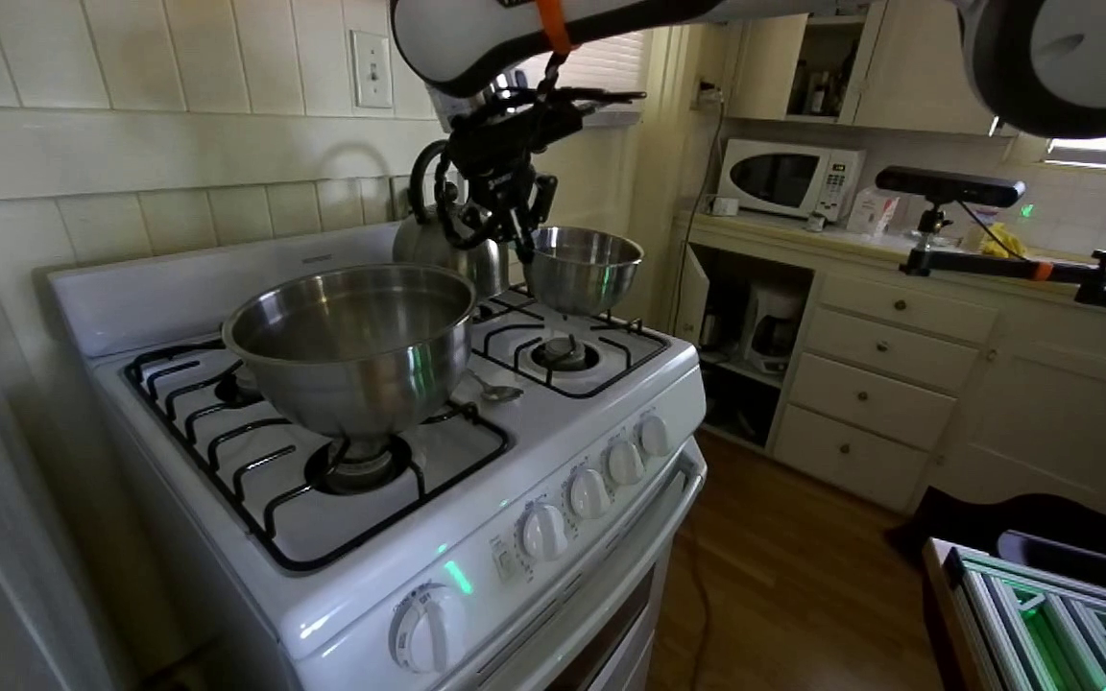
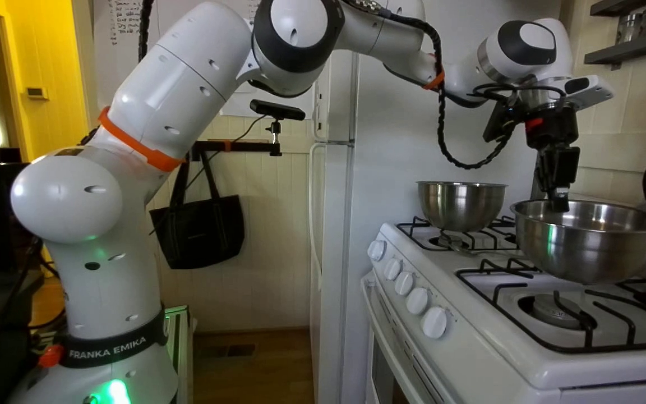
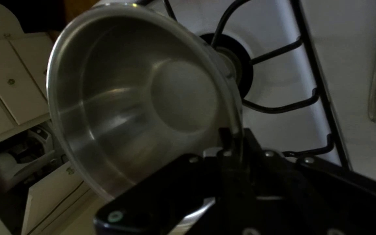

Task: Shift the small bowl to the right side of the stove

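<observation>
The small steel bowl (image 1: 591,283) hangs at the back right burner of the white stove (image 1: 601,422). It also shows in an exterior view (image 2: 589,247) and, seen from above, in the wrist view (image 3: 126,107). My gripper (image 1: 526,248) points down at the bowl's rim. In the wrist view the two black fingers (image 3: 237,132) stand on either side of the rim, closed on it. In an exterior view the gripper (image 2: 558,205) reaches just inside the rim. The bowl seems raised a little above the grate, slightly tilted. It looks empty.
A large steel bowl (image 1: 361,374) stands on the near left burners, also in an exterior view (image 2: 461,207). A steel kettle (image 1: 447,250) with a black handle is beside the bowl near the wall. A spoon (image 1: 495,389) lies between the grates. The fridge (image 2: 435,146) stands beyond the stove.
</observation>
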